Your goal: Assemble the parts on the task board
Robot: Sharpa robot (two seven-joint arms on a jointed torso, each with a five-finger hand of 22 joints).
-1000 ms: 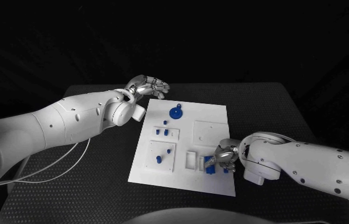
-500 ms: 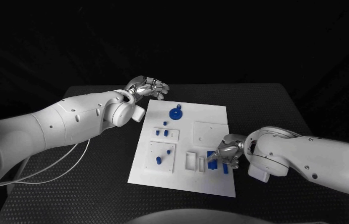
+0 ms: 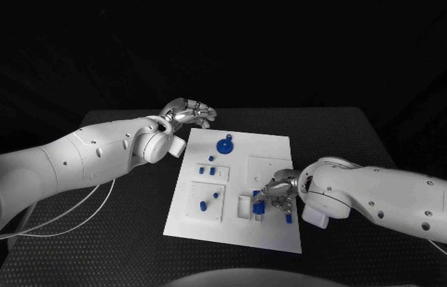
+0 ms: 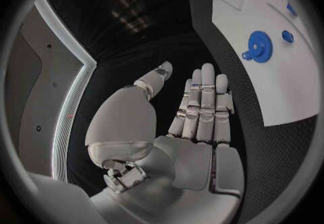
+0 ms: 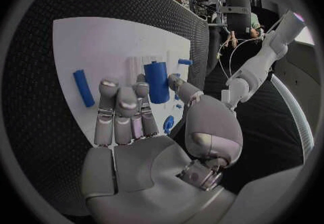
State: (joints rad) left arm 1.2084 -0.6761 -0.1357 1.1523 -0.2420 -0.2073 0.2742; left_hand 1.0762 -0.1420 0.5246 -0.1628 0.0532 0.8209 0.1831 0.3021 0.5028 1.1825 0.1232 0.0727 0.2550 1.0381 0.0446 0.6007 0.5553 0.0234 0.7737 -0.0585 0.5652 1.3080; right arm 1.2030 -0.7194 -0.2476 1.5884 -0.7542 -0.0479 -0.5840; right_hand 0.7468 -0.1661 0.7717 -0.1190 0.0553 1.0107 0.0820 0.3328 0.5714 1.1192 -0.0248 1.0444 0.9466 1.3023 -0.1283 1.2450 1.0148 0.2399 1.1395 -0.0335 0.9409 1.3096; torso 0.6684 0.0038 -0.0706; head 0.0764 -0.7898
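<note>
Your right robot hand (image 3: 278, 196) has moved inward along the flat white task board (image 3: 270, 148), gripping a blue plastic cylinder (image 5: 156, 81) for insertion; your left robot hand (image 3: 190, 112) stays open, empty.

White arms, screw-dotted; silver robot hand (image 3: 278, 195).

The left hand (image 4: 192, 121) is held over the black table (image 4: 169, 51), fingers bent and together. A blue gear (image 4: 258, 46) is seen on the task board (image 4: 270, 89) nearby.
</note>
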